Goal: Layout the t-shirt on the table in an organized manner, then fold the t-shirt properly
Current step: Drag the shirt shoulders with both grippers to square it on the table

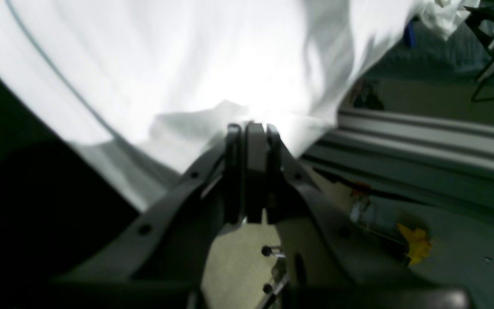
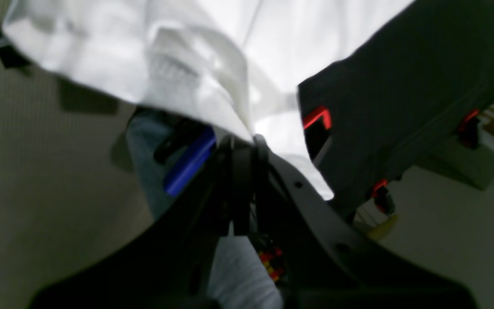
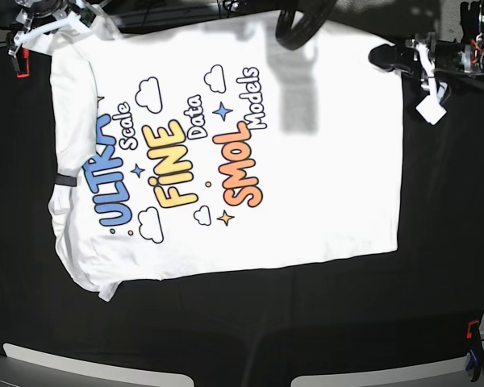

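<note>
Your t-shirt [image 3: 323,193] lies print-up on the counter [image 3: 226,322], its long axis running left to right in the base view. Your left tool [image 1: 247,128] is closed on the hem corner; your right tool [image 2: 247,141] is closed on cloth near the sleeve. Each stands at its own end of the far edge, likely the edge to fold over. Right fingertips are obscured in the base view.

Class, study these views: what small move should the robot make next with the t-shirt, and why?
I would raise both held corners slightly, together, then start easing them toward the opposite edge. The left fingers and right fingers both look closed on one long side of the t-shirt, whose body lies spread, print up, so a paired lift should probably start an even fold.
</note>
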Available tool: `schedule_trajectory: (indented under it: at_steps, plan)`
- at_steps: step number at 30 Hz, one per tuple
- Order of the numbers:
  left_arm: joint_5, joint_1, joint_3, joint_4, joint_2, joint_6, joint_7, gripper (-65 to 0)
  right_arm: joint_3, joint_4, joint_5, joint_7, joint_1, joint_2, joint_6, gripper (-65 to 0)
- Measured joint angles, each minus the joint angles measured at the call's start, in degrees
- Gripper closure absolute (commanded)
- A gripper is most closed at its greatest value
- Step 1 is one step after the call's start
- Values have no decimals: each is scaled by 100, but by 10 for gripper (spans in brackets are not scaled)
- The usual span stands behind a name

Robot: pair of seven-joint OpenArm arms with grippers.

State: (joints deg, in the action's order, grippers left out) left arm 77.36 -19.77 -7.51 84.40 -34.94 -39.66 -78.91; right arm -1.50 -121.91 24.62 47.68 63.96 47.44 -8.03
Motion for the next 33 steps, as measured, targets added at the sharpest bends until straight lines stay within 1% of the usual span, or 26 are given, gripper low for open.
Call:
schedule_trajectory:
  at_steps: [3, 5, 8, 10, 11, 13, 15, 18, 20, 25, 27, 31, 33]
  plan:
    - [-4, 114, 0, -2, 0, 0, -2, 0, 0, -140, 13, -7, -83, 2, 162, 0]
    - [0, 232, 0, -2, 2, -2, 11, 0, 0, -151, -9, -20, -350, -46, 271, 0]
    - [-13, 455, -2, 0, 17, -2, 144, 0, 0, -151, 20, -24, -962, -251, 369, 0]
    - [-197, 586, -4, 0, 72, -2, 363, 0, 0, -153, 42, -24, -1274, -389, 378, 0]
    - [-323, 621, -7, 0, 125, -2, 446, 0, 0, -153, 13, -17, -1394, -433, 372, 0]
    - [-643, 636, -4, 0, 243, 0, 807, 0, -2, -153, -249, -22, -1635, -481, 352, 0]
    - [-1080, 627, -4, 0, 356, 4, 1207, 0, -4, -153, -501, -37, -1875, -476, 354, 0]
    - [-1803, 629, -4, 0, 481, 9, 1711, 0, -4, -133, -654, -55, -2210, -476, 352, 0]
    - [-2151, 629, -7, 0, 529, 15, 1792, 0, -4, -37, -675, -114, -2406, -479, 350, 0]
    - [-2164, 629, -4, -2, 684, 15, 2070, 0, -7, 411, -697, -234, -2896, -496, 343, 0]
    - [-2168, 629, -4, -2, 693, 15, 2179, 0, -11, 619, -960, -271, -3123, -522, 352, 0]
    - [-2199, 634, -13, -2, 719, 15, 2302, 0, -17, 949, -1202, -479, -3593, -719, 337, 0]
    - [-2356, 680, -74, -2, 800, 15, 2304, 0, -20, 1043, -1279, -643, -3799, -839, 326, 0]
